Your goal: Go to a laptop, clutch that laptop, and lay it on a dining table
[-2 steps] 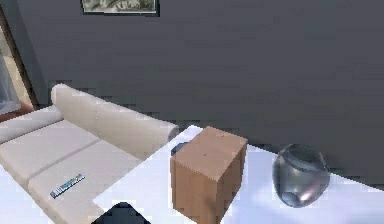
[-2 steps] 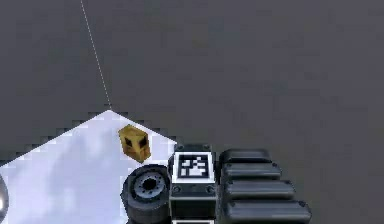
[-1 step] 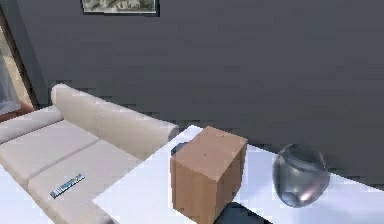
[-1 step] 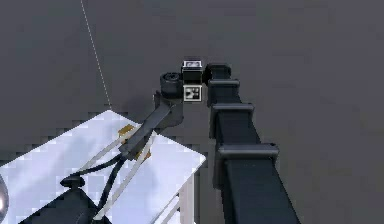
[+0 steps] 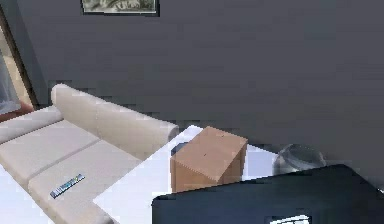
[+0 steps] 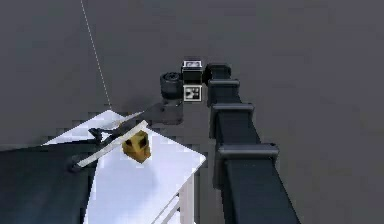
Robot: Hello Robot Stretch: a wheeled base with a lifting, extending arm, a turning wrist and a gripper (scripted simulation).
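1. Evidently the carry step: laptop [image 5: 265, 198] is above the white desk [image 5: 135, 185], by my judgement already grasped.
2. My claw [image 6: 166, 82] sits near the desk's far corner, holding the laptop.
3. Next: lay the laptop on the white desk.

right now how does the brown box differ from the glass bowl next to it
The box is opaque brown; the bowl is clear glass. The box is square-edged, the bowl rounded. The box stands taller than the bowl. Both stand upright at the white table.
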